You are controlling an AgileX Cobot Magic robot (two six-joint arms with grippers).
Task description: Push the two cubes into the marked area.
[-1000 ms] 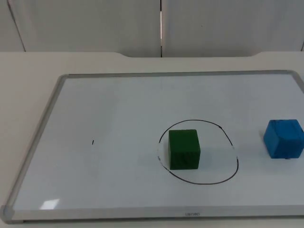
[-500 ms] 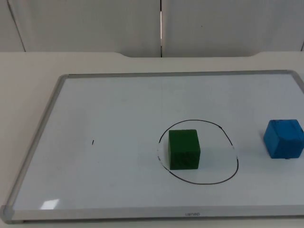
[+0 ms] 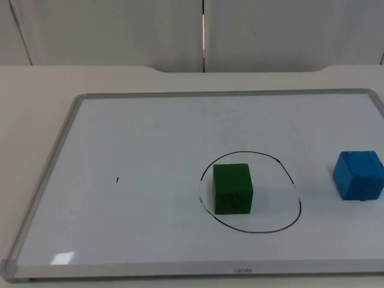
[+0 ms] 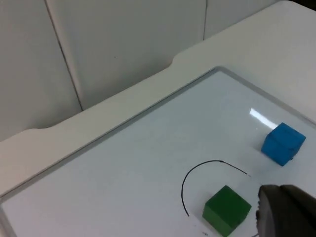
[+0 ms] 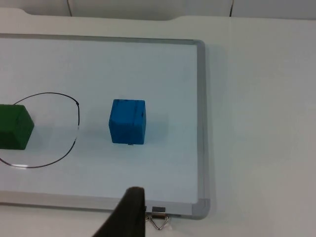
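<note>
Two cubes, one green cube [image 3: 232, 188] and one blue cube [image 3: 359, 175], one whiteboard [image 3: 150, 132], one drawn circle [image 3: 288, 174].

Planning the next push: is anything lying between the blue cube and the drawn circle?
Nothing visible does. Bare whiteboard separates the blue cube from the black drawn circle; the green cube already sits inside, toward its far side.

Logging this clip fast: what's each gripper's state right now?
Left gripper: above the whiteboard, state cannot be told.
Right gripper: near the whiteboard's edge, state cannot be told.
</note>
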